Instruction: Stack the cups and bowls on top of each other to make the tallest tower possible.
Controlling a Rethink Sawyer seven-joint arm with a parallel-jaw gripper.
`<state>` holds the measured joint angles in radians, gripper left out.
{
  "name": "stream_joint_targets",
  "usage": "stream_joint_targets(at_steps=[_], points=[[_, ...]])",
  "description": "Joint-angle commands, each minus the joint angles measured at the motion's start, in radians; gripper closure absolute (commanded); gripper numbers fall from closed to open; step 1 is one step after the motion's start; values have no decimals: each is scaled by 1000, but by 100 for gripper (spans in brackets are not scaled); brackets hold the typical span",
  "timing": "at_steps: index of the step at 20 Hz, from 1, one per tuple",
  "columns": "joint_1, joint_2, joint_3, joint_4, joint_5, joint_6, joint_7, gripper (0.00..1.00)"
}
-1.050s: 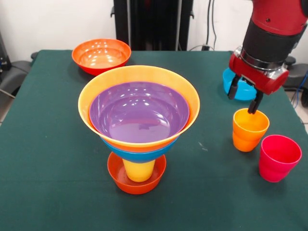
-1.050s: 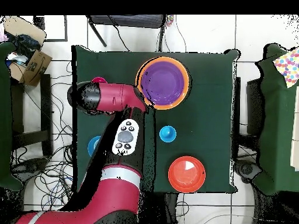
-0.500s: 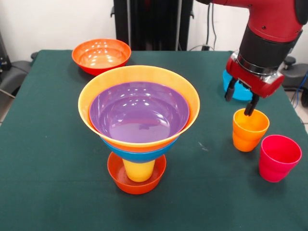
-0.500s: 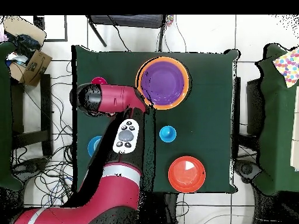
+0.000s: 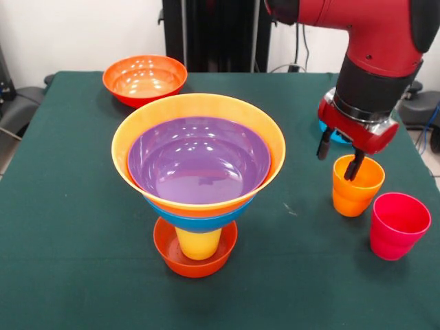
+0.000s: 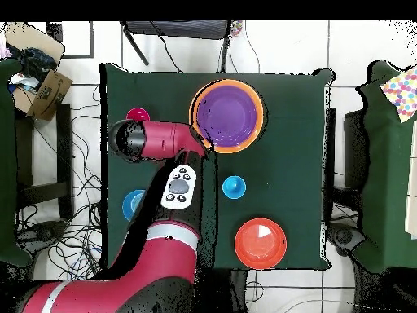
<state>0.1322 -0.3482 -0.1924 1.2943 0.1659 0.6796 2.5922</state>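
I have the tool (image 5: 337,159) over the orange cup (image 5: 355,186), its fingers spread apart, one dipping inside the rim and the other outside it. The pinkish red cup (image 5: 399,225) stands just beside, crowding that side. The tower (image 5: 198,175) sits mid-tabletop (image 5: 69,234): yellow cup in a small red-orange bowl, wide bowls flaring above. A red-orange bowl (image 5: 144,79) rests at the far corner; a teal-blue bowl (image 5: 331,128) peeks behind the arm.

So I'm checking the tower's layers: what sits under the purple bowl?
Under the purple bowl: light orange bowl, a blue bowl's edge, then yellow cup in a small red-orange bowl. Anything else nested between is covered.
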Motion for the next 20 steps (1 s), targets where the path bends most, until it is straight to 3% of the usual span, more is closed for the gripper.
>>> stream_joint_targets(at_steps=[1, 19, 20], points=[[-41, 90, 132, 34, -38, -112, -26, 0], [-32, 112, 124, 6, -68, -112, -57, 0], [-28, 113, 118, 2, -69, -104, -54, 100]])
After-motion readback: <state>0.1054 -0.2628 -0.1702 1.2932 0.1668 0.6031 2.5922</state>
